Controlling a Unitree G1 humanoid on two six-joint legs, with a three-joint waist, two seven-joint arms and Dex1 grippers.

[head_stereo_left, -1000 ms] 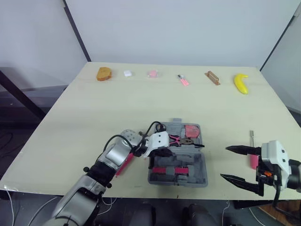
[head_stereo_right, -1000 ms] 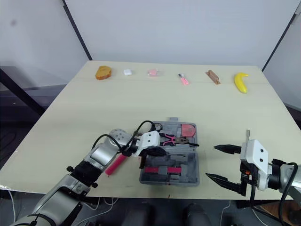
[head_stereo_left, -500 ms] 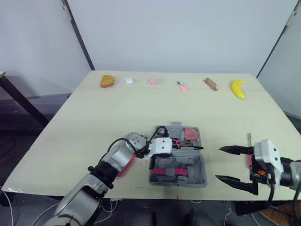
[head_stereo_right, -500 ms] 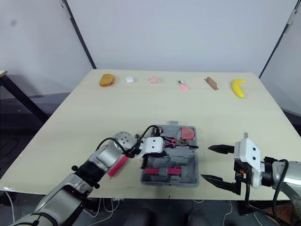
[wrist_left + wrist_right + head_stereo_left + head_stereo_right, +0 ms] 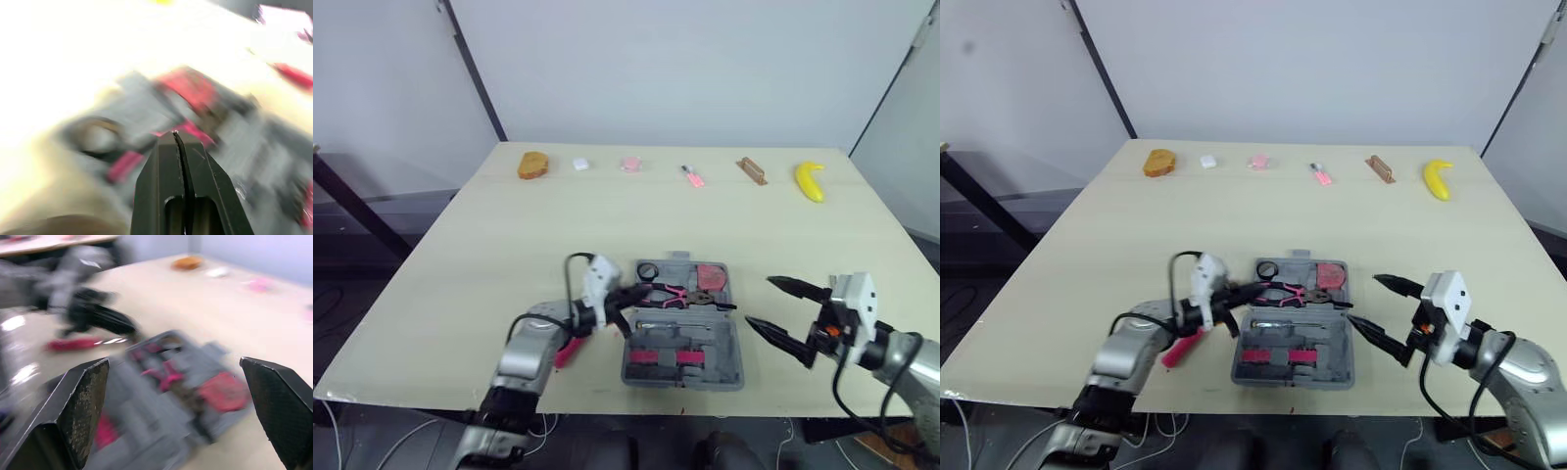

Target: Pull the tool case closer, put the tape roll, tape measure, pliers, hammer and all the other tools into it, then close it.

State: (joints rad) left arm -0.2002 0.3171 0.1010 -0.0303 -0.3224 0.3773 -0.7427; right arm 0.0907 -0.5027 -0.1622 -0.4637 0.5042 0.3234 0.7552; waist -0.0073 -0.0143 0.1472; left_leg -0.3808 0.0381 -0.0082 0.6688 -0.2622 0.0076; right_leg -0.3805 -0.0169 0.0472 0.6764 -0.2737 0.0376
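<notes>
The tool case [image 5: 685, 343] lies open near the front of the tabletop [image 5: 509, 235], likely so both arms reach it. The left tool [image 5: 631, 292], pinched together, is at its edge. The right tool [image 5: 759, 302] waits beside it, spread apart.

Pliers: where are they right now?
Head view: the pliers lie in the tool case's far half, just right of the left gripper, beside the tape roll.
</notes>
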